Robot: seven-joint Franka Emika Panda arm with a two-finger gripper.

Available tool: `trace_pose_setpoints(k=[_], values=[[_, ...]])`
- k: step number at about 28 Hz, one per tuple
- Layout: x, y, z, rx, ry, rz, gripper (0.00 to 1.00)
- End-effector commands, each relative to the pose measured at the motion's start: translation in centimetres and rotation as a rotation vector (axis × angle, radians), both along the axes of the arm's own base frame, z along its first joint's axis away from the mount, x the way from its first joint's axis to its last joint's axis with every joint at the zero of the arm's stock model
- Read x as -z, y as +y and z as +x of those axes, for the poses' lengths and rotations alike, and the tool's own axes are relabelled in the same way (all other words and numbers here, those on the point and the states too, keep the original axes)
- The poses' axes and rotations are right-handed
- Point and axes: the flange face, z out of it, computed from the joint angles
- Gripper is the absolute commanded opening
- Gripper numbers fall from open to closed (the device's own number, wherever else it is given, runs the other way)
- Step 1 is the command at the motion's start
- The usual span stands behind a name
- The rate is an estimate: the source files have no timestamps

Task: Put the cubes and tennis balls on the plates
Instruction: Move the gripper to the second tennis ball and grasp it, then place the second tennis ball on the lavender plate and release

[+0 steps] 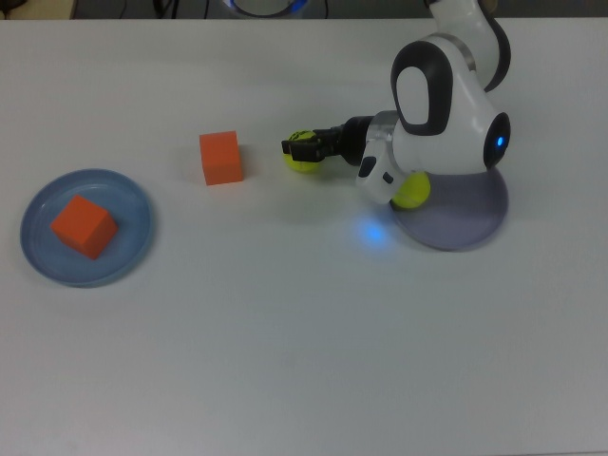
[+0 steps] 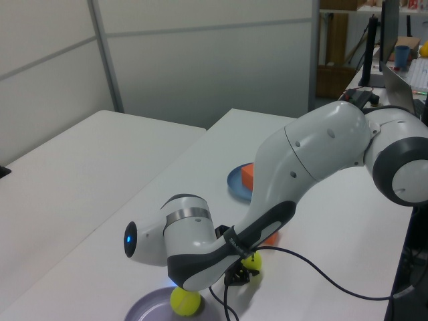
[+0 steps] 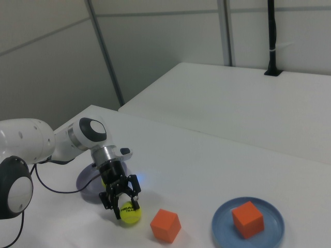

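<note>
A: Where is the gripper (image 3: 122,199), and what are its fingers doing?

B: It is low over the white table (image 1: 304,342), and its two black fingers straddle a tennis ball (image 3: 130,212), one on each side of it. Whether they are pressing on it or merely bracketing it cannot be told. The ball sits on the table, dark logo facing the right view's camera.

A: And the second tennis ball (image 1: 411,190)?

B: Back along the arm from the gripper, on the lavender plate (image 1: 465,209), half hidden under the white wrist in the top view. In the left view it shows as a yellow-green ball (image 2: 184,301) at the plate's (image 2: 150,309) rim.

A: The cubes?

B: One orange cube (image 1: 220,158) lies on the bare table just beyond the fingertips, toward the top view's left, near the gripped-at ball but apart from it. The other cube (image 1: 84,226) is farther off the same way, resting inside the light blue plate (image 1: 133,249). In the right view these lie to the gripper's right: the loose cube (image 3: 165,225) first, then the plated one (image 3: 247,219).
</note>
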Motion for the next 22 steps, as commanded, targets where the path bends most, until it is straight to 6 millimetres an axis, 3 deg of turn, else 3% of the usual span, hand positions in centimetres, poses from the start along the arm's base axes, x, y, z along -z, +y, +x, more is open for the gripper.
trace_pose_setpoints(k=[1,5,10,11,13,16,18,22], values=[[-0.4,-0.3,0.6,-0.021,-0.028,0.012,0.00],[-1.2,-0.1,1.0,-0.020,-0.045,0.021,0.00],[-4.7,1.2,2.5,-0.026,-0.121,0.069,0.00],[-6.8,2.4,3.4,-0.036,-0.177,0.106,0.00],[-8.4,3.8,3.8,-0.062,-0.228,0.148,0.00],[-9.5,6.3,3.8,-0.118,-0.285,0.206,0.00],[-11.2,8.7,4.1,-0.147,-0.388,0.275,0.00],[-12.4,11.9,4.3,-0.177,-0.527,0.372,0.00]])
